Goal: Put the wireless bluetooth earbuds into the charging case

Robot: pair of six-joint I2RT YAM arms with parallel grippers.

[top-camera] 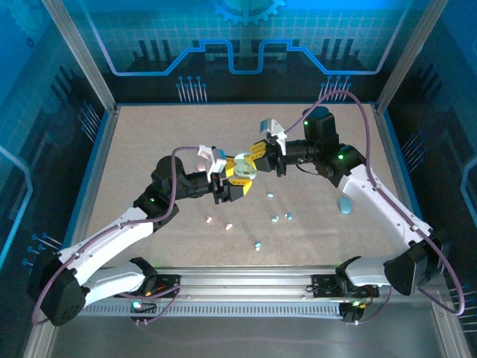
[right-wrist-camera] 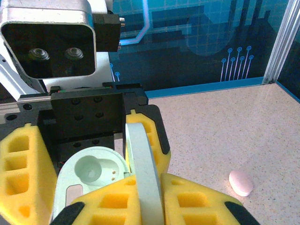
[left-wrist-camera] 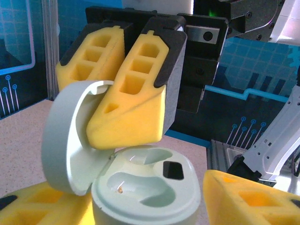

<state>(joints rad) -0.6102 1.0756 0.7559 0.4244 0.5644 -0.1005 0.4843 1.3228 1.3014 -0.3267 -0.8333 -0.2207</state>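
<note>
The pale mint charging case (top-camera: pixel 243 167) hangs above the table's middle between both grippers. Its body (left-wrist-camera: pixel 145 187) stands upright between my left gripper's (left-wrist-camera: pixel 140 204) yellow fingers (left-wrist-camera: pixel 253 197), touching one, with a thin gap to the other. The lid (left-wrist-camera: pixel 70 140) is swung open, and my right gripper (right-wrist-camera: pixel 149 187) is shut on its rim (right-wrist-camera: pixel 143 159). Both hollows in the body look empty. Several tiny earbuds lie on the table below, such as a pale one (top-camera: pixel 228 226) and teal ones (top-camera: pixel 257 245), (top-camera: pixel 288 216).
A light blue oval case (top-camera: pixel 345 204) lies on the table under the right arm. A pale pink oval piece (right-wrist-camera: pixel 241 183) rests on the speckled table (right-wrist-camera: pixel 225 131) beside the grippers. Frame posts and blue walls close in the table's sides.
</note>
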